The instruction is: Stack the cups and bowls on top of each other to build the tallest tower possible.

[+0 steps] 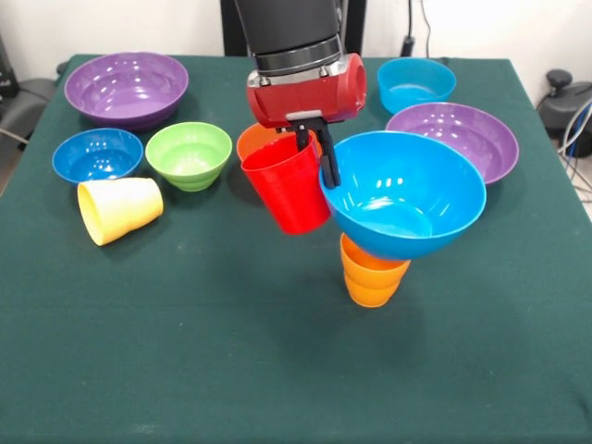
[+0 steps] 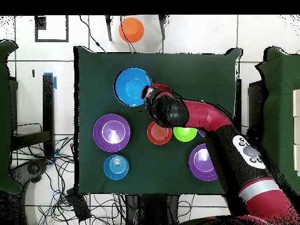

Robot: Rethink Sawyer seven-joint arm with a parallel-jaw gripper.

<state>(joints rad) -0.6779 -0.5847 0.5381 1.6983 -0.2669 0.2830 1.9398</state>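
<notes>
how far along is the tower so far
Barely begun: the large blue bowl hangs from the gripper above the upright orange cup. The gripper holds the red cup by its rim. Still unstacked: the yellow cup on its side, and the purple, dark blue, green, cyan and orange bowls.

The green table is viewed in the front view from across its far side, at a downward slant and fairly close, facing the arm that enters from above. In the overhead view the table is seen from straight above and further off, with floor shown around it. The whole tabletop and the large blue bowl are shared.
</notes>
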